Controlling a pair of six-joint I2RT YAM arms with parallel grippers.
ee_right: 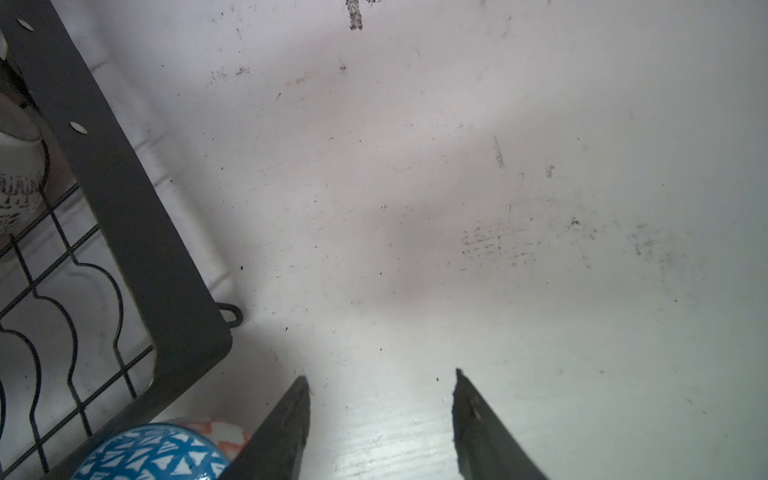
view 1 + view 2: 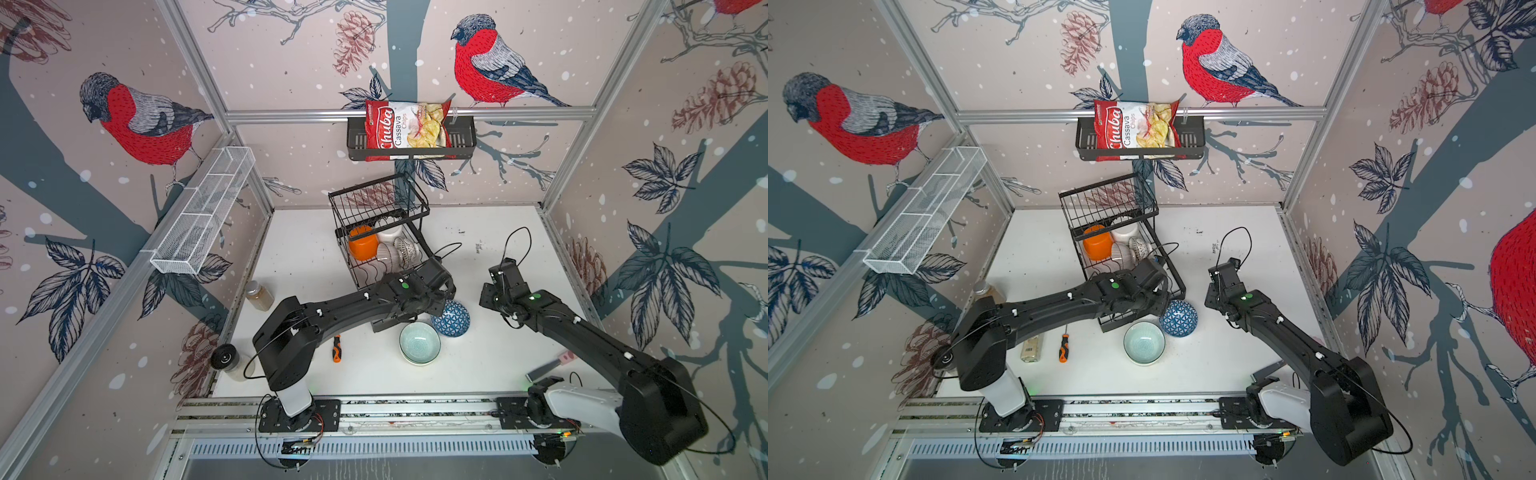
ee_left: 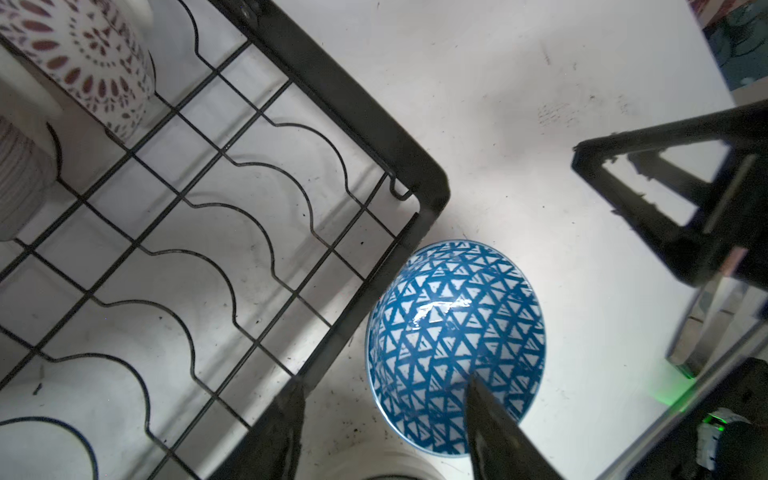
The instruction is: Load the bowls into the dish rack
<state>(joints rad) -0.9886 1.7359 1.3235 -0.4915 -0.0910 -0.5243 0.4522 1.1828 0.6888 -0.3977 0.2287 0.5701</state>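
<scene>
Blue bowl [image 3: 453,328] crowds rack corner [image 3: 428,187]; left fingers [image 3: 494,424] apart, perhaps touching; right fingers [image 1: 473,415] wide.

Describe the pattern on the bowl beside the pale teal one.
The bowl has white triangles on blue, clearest in the left wrist view.

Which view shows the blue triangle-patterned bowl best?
The left wrist view: it shows the blue bowl close and nearly whole, beside the dish rack. Both top views show it small; the right wrist view shows only an edge.

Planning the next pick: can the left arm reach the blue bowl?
Probably yes: the left tool hangs open above the blue bowl, though the dish rack beside it may hinder closing.
</scene>
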